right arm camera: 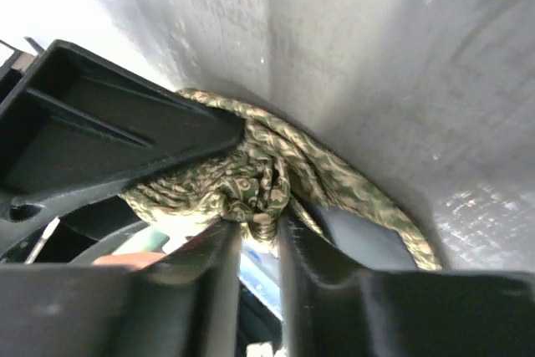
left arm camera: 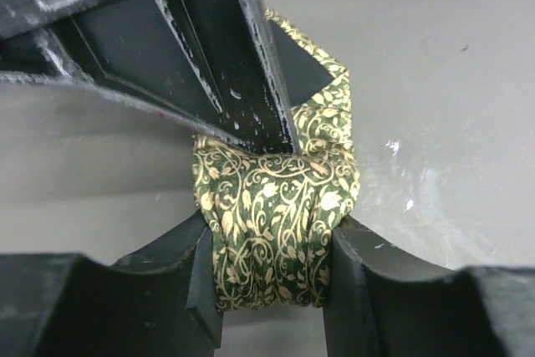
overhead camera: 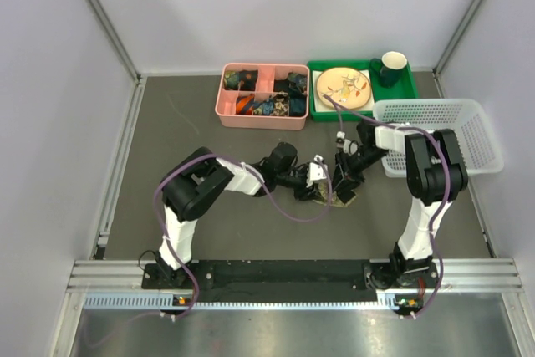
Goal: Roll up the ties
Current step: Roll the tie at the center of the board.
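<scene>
Fabric fills the gap of my left gripper (left arm camera: 272, 244): its two fingers (left arm camera: 167, 290) press on either side of the tie (left arm camera: 276, 198), which sits between them as a tight green-and-gold roll on the table (left arm camera: 435, 81). Just beyond the roll, my right gripper (right arm camera: 257, 236) meets it from the far side, its fingers a narrow slit apart with a fold bunched at their tips; whether they grip it I cannot tell. I judge the rolling nearly done, with the roll passing to my left. Next, the left must hold firm so the coil does not spring loose as the right lets go.
</scene>
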`<state>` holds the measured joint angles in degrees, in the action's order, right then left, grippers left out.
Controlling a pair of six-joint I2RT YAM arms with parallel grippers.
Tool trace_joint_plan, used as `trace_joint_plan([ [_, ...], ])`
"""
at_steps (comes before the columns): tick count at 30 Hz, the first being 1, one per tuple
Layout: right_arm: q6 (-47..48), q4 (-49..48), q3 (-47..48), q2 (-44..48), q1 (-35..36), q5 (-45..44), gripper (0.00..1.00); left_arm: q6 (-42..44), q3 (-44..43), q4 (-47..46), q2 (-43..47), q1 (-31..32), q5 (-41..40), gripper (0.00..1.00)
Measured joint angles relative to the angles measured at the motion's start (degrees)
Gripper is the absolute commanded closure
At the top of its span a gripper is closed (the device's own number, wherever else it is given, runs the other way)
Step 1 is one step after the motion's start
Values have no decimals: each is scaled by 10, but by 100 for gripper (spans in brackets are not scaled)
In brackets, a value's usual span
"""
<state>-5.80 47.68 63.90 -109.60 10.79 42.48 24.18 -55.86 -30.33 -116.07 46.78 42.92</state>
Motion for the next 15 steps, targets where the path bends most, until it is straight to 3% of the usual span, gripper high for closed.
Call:
trace_joint_plan([
  [2,14,-2,0,-2,-13,14,54,17,-7,47,14,0,-21,92],
  [7,53,-4,-2,9,-40,70,44,58,-21,157,47,2,-73,92],
  [15,40,-49,-23,51,-13,124,49,82,-66,258,52,16,-114,85],
])
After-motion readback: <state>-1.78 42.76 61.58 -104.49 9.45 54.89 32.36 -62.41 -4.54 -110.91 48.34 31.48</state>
